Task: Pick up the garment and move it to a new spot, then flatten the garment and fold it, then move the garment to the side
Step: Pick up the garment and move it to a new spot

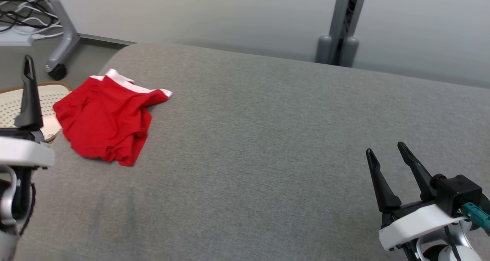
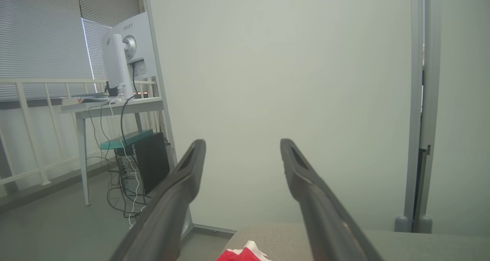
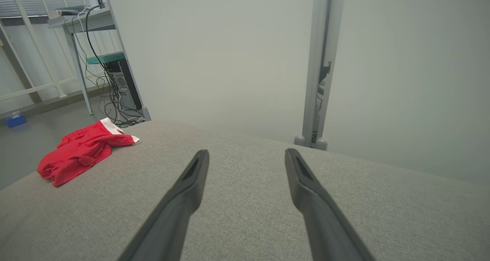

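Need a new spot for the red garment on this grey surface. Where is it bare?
Bare: the whole middle of the grey surface, between the red garment and the right gripper, and the far strip along the wall panels. Crowded: only the left corner, where the garment lies bunched by the edge, next to the left gripper.

The head camera looks forward and down over the wide grey fabric-covered surface (image 1: pixel 268 157), with the crumpled red white-banded garment (image 1: pixel 105 119) at ten o'clock. The right wrist camera sits low over that surface, facing the pale partition wall (image 3: pixel 229 62), garment at nine o'clock. The left wrist camera faces the same wall, garment's edge at six o'clock.
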Controlling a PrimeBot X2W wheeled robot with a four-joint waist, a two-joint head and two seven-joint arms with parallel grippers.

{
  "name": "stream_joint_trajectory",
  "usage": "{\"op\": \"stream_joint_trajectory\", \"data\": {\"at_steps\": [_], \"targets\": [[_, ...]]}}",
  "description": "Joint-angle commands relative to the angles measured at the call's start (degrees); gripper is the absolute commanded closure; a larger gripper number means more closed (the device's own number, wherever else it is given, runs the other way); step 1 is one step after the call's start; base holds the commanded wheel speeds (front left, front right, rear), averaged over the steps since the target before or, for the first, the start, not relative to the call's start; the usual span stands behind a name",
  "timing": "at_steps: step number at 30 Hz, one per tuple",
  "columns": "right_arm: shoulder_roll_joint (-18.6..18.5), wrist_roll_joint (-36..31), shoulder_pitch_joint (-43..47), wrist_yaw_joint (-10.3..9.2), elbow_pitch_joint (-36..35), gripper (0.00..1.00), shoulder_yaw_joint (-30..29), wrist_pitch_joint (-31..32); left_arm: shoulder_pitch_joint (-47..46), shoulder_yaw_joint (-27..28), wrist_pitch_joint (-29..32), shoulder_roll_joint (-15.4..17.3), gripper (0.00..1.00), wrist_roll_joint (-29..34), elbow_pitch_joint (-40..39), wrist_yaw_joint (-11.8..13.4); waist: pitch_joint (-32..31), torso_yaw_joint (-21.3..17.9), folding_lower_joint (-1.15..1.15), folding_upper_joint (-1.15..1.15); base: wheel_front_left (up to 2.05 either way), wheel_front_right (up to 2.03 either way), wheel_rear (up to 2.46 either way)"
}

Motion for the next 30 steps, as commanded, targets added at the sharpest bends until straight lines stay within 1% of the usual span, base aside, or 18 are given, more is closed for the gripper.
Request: {"op": "stream_joint_trajectory", "data": {"at_steps": [1,5,10,14,18,19,23,26,27,28,29,30], "targets": [[-0.5,0.0,-1.0,-0.02,-0.3,0.00,0.2,0.2,-3.0,-0.5,1.5,1.2,0.00,-0.1,4.2,-1.5,1.7,-2.3,0.00,0.00,0.00,0.00,0.00],[-0.9,-0.1,-2.2,-0.02,-0.4,0.00,0.6,0.1,-8.2,-3.0,5.1,2.4,0.00,-0.5,15.7,-5.3,4.3,-5.5,0.00,0.00,0.00,0.00,0.00],[-1.1,-0.1,-3.3,-0.02,-0.1,0.00,1.0,-0.3,-11.9,-5.5,8.4,1.7,0.00,-1.6,30.3,-9.2,7.4,-9.0,0.00,0.00,0.00,0.00,0.00],[-1.3,-0.3,-4.3,-0.01,0.0,0.00,1.0,-0.4,-13.4,-6.8,10.7,0.4,0.00,-2.8,41.2,-11.9,9.9,-11.1,0.00,0.00,0.00,0.00,0.00],[-1.5,-0.4,-5.4,-0.01,-0.1,0.00,1.1,-0.4,-14.9,-6.8,12.0,-0.7,0.00,-4.5,49.8,-13.4,12.3,-12.6,0.00,0.00,0.00,0.00,0.00],[-1.5,-0.4,-5.4,-0.01,-0.1,0.00,1.1,-0.4,-14.9,-6.8,12.0,-0.7,0.00,-4.5,49.8,-13.4,12.3,-12.6,0.00,0.00,0.00,0.00,0.00],[-1.7,-0.5,-6.4,-0.02,-0.3,0.00,1.3,-0.4,-16.6,-6.1,14.0,-1.6,0.00,-6.5,57.2,-14.1,14.4,-13.7,0.00,0.00,0.00,0.00,0.00],[-2.0,-0.7,-7.2,-0.01,-0.3,0.00,1.3,-0.3,-17.8,-5.4,15.0,-2.3,0.01,-7.7,61.3,-14.3,15.5,-14.2,0.00,0.00,0.00,0.00,0.00],[-2.1,-0.6,-7.5,-0.02,-0.3,0.00,1.2,-0.4,-18.2,-5.4,14.9,-2.6,0.24,-7.8,62.0,-14.4,15.8,-14.2,0.00,0.00,0.00,0.00,0.00],[-2.2,-0.6,-7.6,-0.02,-0.3,0.00,1.1,-0.5,-18.7,-5.5,14.3,-2.6,0.74,-7.7,62.8,-14.3,16.0,-14.2,0.00,0.00,0.00,0.00,0.00],[-2.2,-0.7,-7.5,-0.02,-0.2,0.00,1.0,-0.5,-19.1,-5.4,13.6,-2.4,1.00,-7.6,63.5,-14.2,16.0,-14.2,0.00,0.00,0.00,0.00,0.00],[-2.1,-0.7,-7.4,-0.02,-0.2,0.00,1.0,-0.6,-19.8,-5.2,12.0,-2.0,1.00,-7.5,63.7,-13.8,16.1,-14.2,0.00,0.00,0.00,0.00,0.00]]}}
